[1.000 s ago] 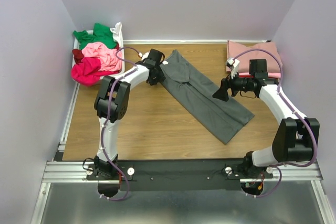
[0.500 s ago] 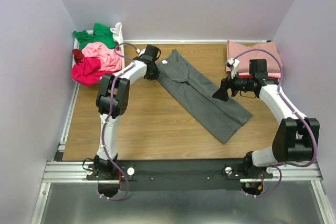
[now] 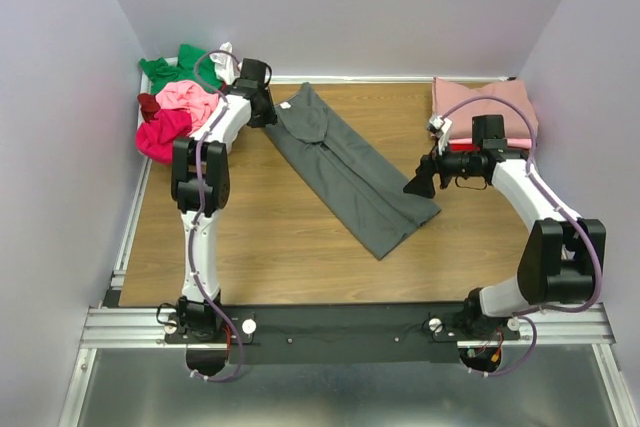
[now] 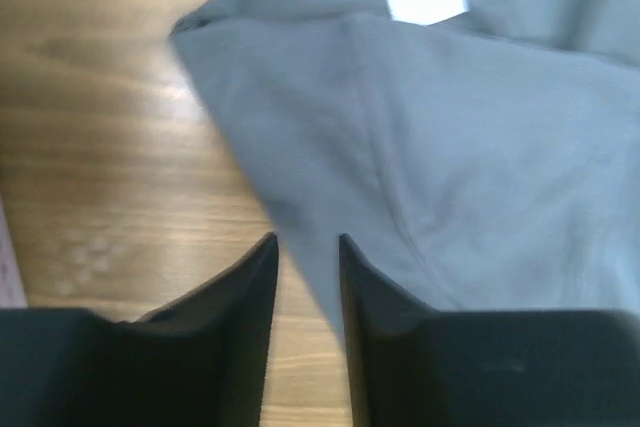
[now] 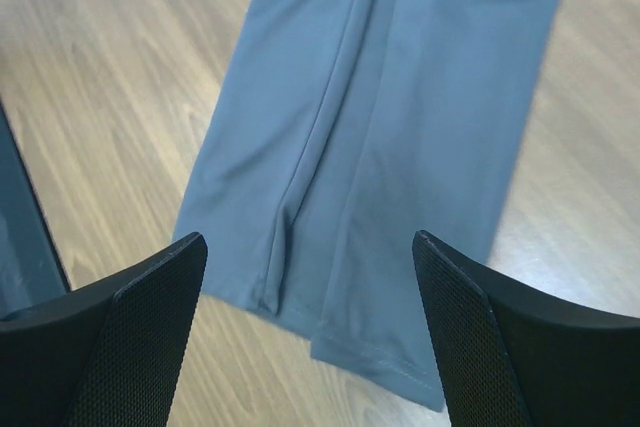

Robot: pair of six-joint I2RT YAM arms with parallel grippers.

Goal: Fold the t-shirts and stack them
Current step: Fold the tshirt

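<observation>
**Inspector A:** Step in hand?

**Inspector B:** Folding. The dark grey t-shirt [image 3: 345,172] lies as a long diagonal strip at frame centre. The left gripper [image 4: 307,242] is at the shirt's upper-left collar end, jaws narrowly apart. No cloth is pinched. The right gripper [image 5: 308,239] hovers spread wide near the lower-right hem.

**Inspector A:** Next requirement?

**Inspector B:** In my judgement, secure one end and fold it crosswise.

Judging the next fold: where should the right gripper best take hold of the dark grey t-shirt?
Probably the hem, approached from the right end. The dark grey t-shirt lies flat as a long diagonal strip, and its stacked hem edges end free on bare table, right by the open right gripper.
</observation>
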